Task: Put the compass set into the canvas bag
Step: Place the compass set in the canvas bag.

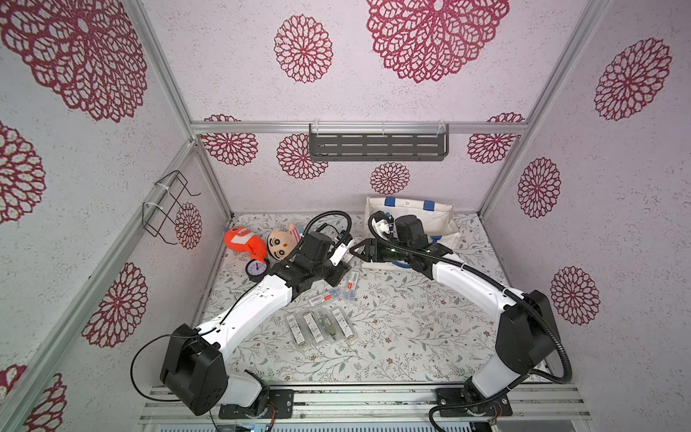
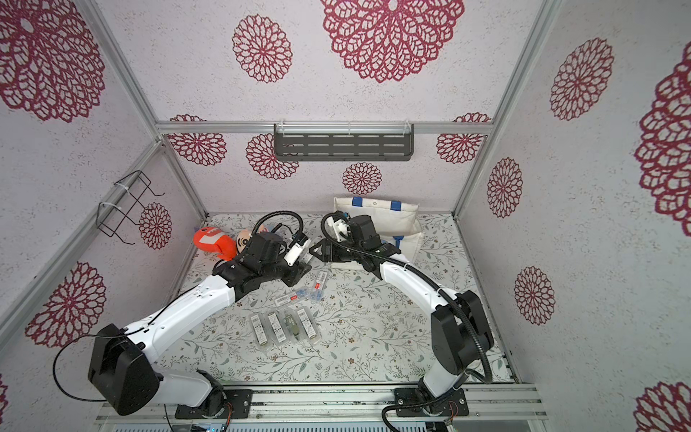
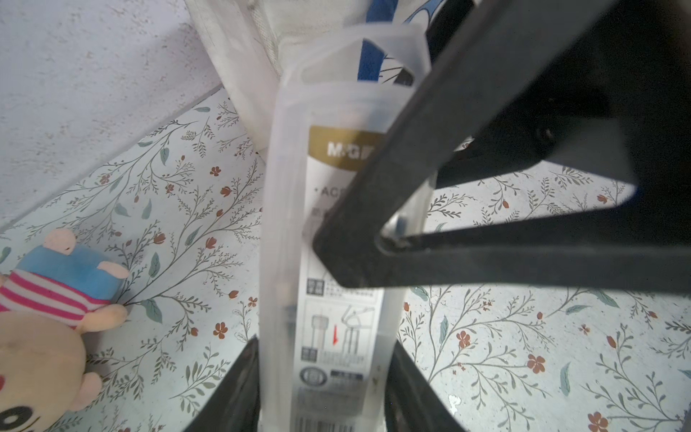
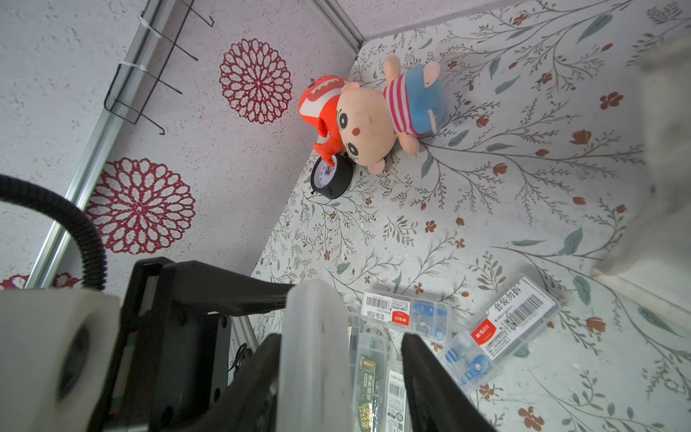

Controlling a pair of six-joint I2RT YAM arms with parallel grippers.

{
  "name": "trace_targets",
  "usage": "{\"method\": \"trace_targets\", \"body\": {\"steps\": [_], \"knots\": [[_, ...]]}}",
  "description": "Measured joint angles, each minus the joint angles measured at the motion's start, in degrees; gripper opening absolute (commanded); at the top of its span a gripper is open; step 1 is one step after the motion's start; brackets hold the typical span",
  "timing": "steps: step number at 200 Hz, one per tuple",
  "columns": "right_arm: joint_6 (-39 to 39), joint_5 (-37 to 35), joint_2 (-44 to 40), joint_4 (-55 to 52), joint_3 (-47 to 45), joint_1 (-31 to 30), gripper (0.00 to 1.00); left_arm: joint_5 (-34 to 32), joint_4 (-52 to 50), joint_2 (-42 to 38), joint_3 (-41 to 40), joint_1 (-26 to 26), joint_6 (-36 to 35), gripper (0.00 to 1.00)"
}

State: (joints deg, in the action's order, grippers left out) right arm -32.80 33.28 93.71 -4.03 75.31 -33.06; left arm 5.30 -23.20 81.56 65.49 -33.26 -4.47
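A translucent plastic compass set (image 3: 329, 262) is clamped between the fingers of my left gripper (image 3: 325, 346), which holds it off the table just in front of the canvas bag (image 1: 411, 215). The bag is cream with blue straps and stands at the back right in both top views (image 2: 377, 213). My right gripper (image 4: 340, 340) straddles the far end of the same compass set (image 4: 318, 336). One of its jaws touches the case and a gap remains at the other. Its black finger (image 3: 374, 209) crosses the case in the left wrist view. Both grippers meet mid-table (image 1: 351, 256).
Several more compass cases lie in a row (image 1: 318, 329) at mid-table, with loose cases (image 1: 336, 295) behind them. An orange plush (image 1: 239, 239), a doll (image 1: 280, 243) and a black alarm clock (image 1: 257, 269) sit at the back left. A wire rack (image 1: 164, 209) hangs on the left wall.
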Motion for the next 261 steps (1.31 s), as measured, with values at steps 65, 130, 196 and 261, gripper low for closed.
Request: {"method": "trace_targets", "body": {"steps": [65, 130, 196, 261], "knots": [[-0.37, 0.46, 0.26, 1.18, 0.0, -0.11, 0.34, 0.09, 0.02, 0.0, 0.0, -0.02, 0.02, 0.46], [-0.28, 0.81, 0.26, 1.79, 0.0, -0.5, 0.22, -0.02, 0.13, 0.0, -0.37, -0.02, 0.13, 0.57], [1.29, -2.71, 0.24, -0.79, 0.0, -0.59, 0.08, 0.11, 2.32, -1.77, -3.39, -0.11, 1.29, 0.74], [6.19, -7.02, -0.55, -9.68, 5.66, 0.13, 0.0, 2.01, 7.72, -7.8, -11.76, -0.07, 5.27, 0.74]]}}
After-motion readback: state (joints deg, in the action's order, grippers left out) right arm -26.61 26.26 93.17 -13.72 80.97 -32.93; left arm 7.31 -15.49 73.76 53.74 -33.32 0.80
